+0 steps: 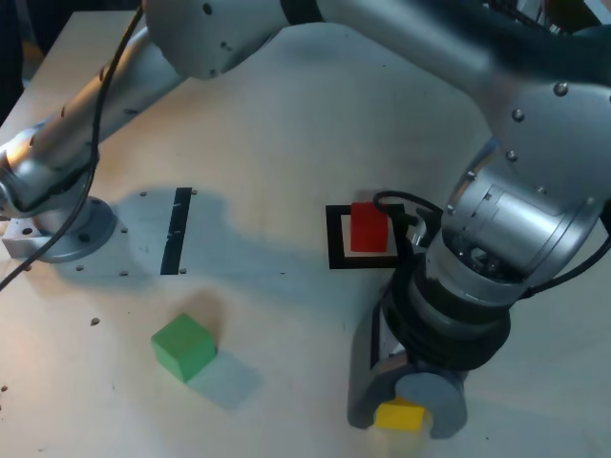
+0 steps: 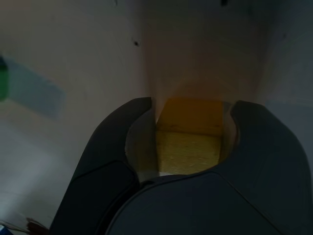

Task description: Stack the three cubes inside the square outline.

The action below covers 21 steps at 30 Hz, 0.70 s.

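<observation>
Jaws are standing apart on either side of the yellow cube [image 2: 188, 142], which is sitting between them in the wrist view; one jaw is showing a sliver of gap beside the cube, the other is lying close against it, and whether either is pressing on it cannot be told. The gripper [image 1: 406, 401] is pointing down at the table [image 1: 286, 124] in the exterior view, at about 5 o'clock in that frame, with the yellow cube [image 1: 401, 416] showing at its lower tip.

Going across the exterior view from its left: the arm's base [image 1: 57, 229] is sitting at about 9 o'clock. A straight black tape strip [image 1: 178, 231] is lying just to the base's right. The green cube [image 1: 184, 347] is resting at about 7 o'clock, well apart from the gripper; a green edge [image 2: 2, 83] is also showing at the wrist view's margin. The square outline [image 1: 336, 239] is lying just right of centre, and the red cube [image 1: 368, 227] is sitting inside it, upright. The gripper and yellow cube are lying at about 5 o'clock from the outline, near it but outside it.
</observation>
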Available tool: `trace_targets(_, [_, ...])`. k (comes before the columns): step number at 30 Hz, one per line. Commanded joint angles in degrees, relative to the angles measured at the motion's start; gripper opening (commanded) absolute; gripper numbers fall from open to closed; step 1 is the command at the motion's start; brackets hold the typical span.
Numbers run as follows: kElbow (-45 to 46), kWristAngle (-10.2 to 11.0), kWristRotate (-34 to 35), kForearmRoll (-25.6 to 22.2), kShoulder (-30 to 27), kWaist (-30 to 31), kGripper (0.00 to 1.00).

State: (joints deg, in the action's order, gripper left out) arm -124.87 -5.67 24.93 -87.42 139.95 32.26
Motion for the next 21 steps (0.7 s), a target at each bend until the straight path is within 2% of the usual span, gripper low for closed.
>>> trace_targets(1, [-1.27,1.09,-0.79,-1.69,-1.56,-0.09,0.16])
trace_targets(7, [-1.05,4.48,-2.75,-5.06,-7.51,-2.51,0.12])
trace_targets(9, [0.84,4.98,-3.60,-5.26,-10.26,-4.26,0.12])
trace_targets(16, [9.05,6.86,-8.16,-5.17,-19.09,-13.35,0.12])
trace_targets(21, [13.60,8.37,-12.43,-4.34,-21.68,-20.71,0.12])
